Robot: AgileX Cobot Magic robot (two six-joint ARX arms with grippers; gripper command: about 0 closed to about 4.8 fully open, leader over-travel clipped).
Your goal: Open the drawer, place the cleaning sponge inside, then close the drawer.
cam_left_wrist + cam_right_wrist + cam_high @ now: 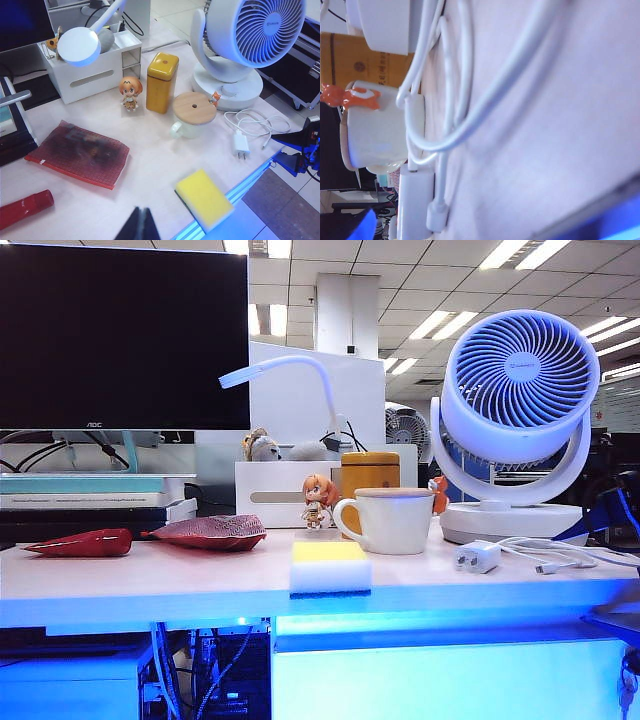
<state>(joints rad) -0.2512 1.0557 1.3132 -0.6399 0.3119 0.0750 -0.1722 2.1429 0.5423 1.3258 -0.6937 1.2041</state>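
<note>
Office desk (150, 575), pale top, blue glow under its front edge. I see the sponge (330, 567) yellow side up at that edge, overhanging slightly, in front of the mug (390, 521). Drawer (440, 680) front below looks closed. Left gripper (140, 225) hangs above the desk near the sponge, fingers pressed together, holding nothing. Right gripper is at the right edge of the frame, jaws wide apart; its camera sees the cable (470, 100).

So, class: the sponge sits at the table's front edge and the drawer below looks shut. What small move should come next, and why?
Probably bring the right gripper, at the table's right edge, down to the drawer front. The drawer appears closed, and the sponge lies untouched on the table edge. The left gripper looks shut above the table.
</note>
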